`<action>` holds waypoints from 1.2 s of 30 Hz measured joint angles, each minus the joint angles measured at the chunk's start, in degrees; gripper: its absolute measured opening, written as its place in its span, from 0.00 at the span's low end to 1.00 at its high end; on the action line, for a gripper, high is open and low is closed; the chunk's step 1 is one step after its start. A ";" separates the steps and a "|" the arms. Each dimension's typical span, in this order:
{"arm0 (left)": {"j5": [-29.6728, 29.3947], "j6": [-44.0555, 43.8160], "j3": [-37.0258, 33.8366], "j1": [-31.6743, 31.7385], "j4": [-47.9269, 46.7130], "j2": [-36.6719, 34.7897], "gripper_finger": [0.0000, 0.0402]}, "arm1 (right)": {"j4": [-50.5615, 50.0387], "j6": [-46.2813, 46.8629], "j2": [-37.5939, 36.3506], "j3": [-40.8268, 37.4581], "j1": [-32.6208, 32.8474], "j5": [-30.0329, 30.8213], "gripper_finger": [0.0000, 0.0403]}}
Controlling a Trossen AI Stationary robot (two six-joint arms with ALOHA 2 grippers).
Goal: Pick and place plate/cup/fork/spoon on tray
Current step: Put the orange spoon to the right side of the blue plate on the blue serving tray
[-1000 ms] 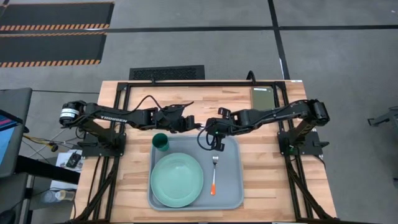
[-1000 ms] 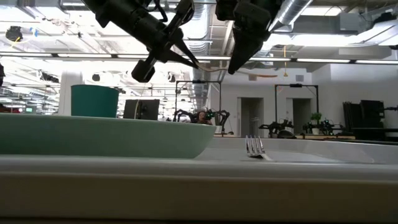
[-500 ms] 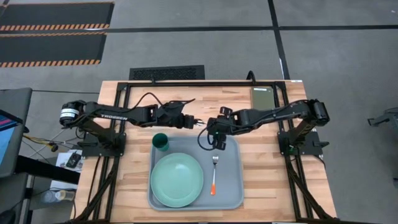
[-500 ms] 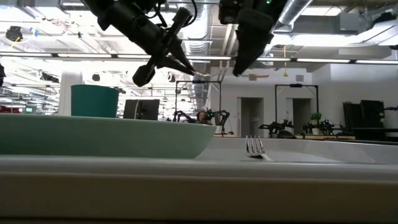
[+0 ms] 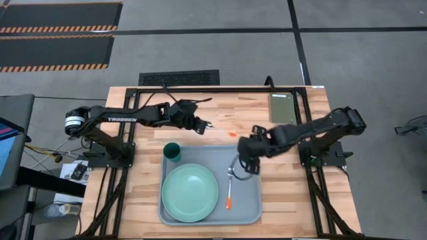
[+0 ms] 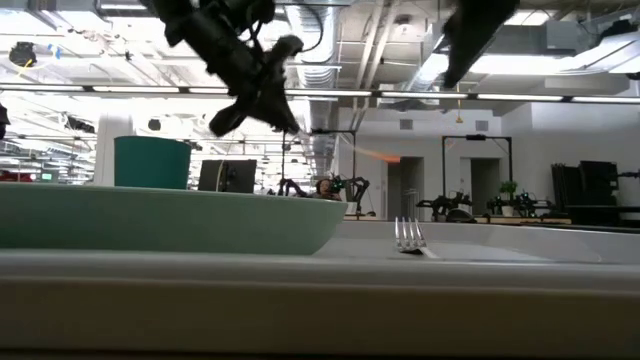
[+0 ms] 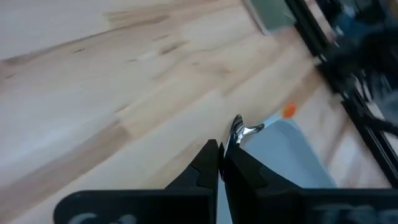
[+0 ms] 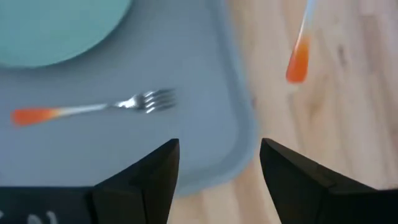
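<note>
The pale tray [image 5: 247, 212] holds the mint plate [image 5: 190, 193], the dark teal cup [image 5: 172, 151] and the fork [image 5: 229, 189], which lies flat beside the plate. My left gripper [image 5: 202, 126] hovers over bare wood just beyond the tray's far rim, shut on the spoon [image 5: 220, 131]. The spoon's orange handle end [image 5: 231, 134] points toward the table's right. My right gripper [image 5: 242, 165] hangs open above the tray near the fork's tines [image 8: 155, 98], with nothing between its fingers. My left gripper pinches the spoon's silver bowl [image 7: 238, 129] between its two fingertips. The fingers slant down toward the table's right, and the spoon runs on past them in about the same line. The spoon is lifted clear, with its orange end [image 7: 288, 111] free in the air.
A flat olive-green block [image 5: 281, 107] lies at the table's far right. A black frame [image 5: 220, 88] runs along the far edge. Bare wood [image 5: 293, 193] shows to the right of the tray.
My right gripper has drawn away from the left gripper, toward the table's near edge and a little right, and now hangs over the tray by the fork. My left gripper has pulled back slightly toward the far left, with the spoon still in its tips.
</note>
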 joint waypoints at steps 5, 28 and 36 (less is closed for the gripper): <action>0.19 6.88 8.80 -0.77 -11.75 0.00 0.00 | -2.18 8.72 -2.96 0.00 8.26 -0.01 0.62; 8.23 28.68 51.77 -7.49 -37.82 28.53 0.00 | 0.75 29.95 -3.10 -0.04 26.78 6.55 0.62; 9.68 33.20 62.26 -11.90 -39.71 41.01 0.00 | 0.78 36.51 -3.08 -0.04 32.01 7.90 0.62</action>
